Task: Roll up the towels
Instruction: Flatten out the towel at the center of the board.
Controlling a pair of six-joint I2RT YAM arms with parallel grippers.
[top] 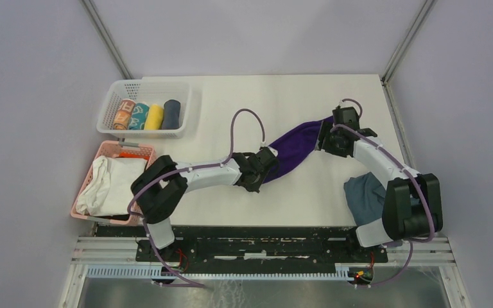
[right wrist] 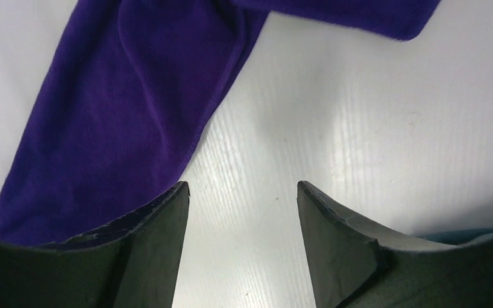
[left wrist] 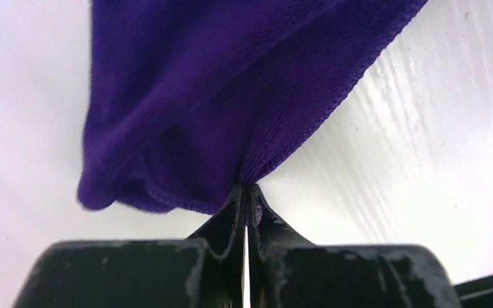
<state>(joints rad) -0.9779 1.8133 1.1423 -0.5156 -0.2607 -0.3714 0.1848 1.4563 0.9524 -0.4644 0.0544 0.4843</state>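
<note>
- The deep purple soft cloth towel lies unrolled on the white table, stretched as a long band from the middle of the table toward the far right.
- The left gripper is clenched on the near, left end of this purple towel. In the left wrist view the two black fingers are pressed together and the hemmed edge of the cloth is pinched at their tips.
- The right gripper is released. Its two dark fingers stand well apart, with only bare table between them. The purple cloth lies just beside its left finger, not between the two.
- In the top view the right gripper is at the far, right end of the purple band.
- The dark slate-grey cloth towel lies crumpled near the right arm's base, partly hidden by the arm.
- A white plastic lattice basket at the far left holds four rolled cloths side by side.
- A pink plastic basket nearer to the arms holds a white cloth bundle.
</note>
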